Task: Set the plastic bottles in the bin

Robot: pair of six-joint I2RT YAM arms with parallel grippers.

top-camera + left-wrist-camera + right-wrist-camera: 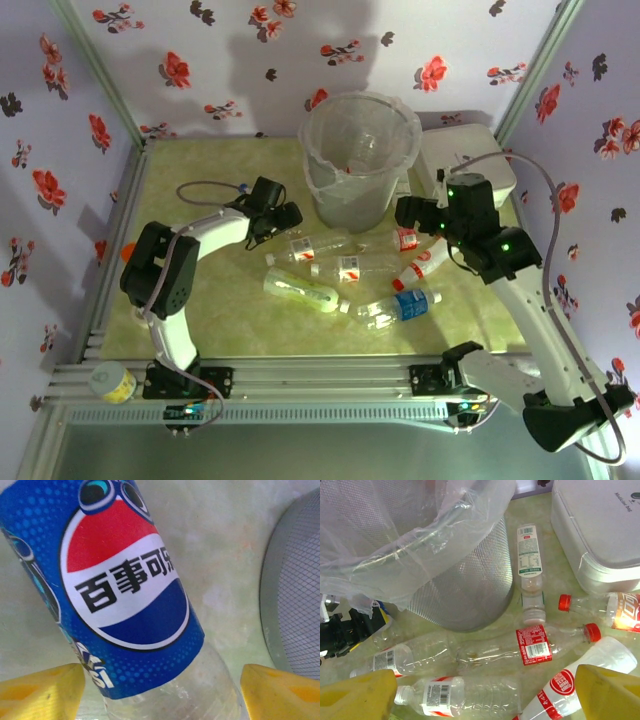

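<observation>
Small yellow-labelled jar (112,383) is sitting on the near rail at the left corner; not a task item. Mid-table, clear plastic bottles (350,268) are lying on their sides in a loose heap on the near side of the bin, a blue-labelled bottle (300,290) nearest.

Just beyond, left gripper (162,677) is straddling a blue-labelled cola bottle (125,590) that is lying on the table just left of the bin. Its yellow pads (40,690) are sitting right at the bottle's sides; cannot tell if they are squeezing. Right gripper (480,680) is hovering over the right of the heap, jaws wide apart, holding nothing.

Step looks like grasping the cola bottle. Next move is probably calling for a clamp.

Round translucent grey-white bin (350,195), bag-lined, is standing far centre; contents unclear through the bag. White lidded box (485,165) is sitting closed, far right.
</observation>
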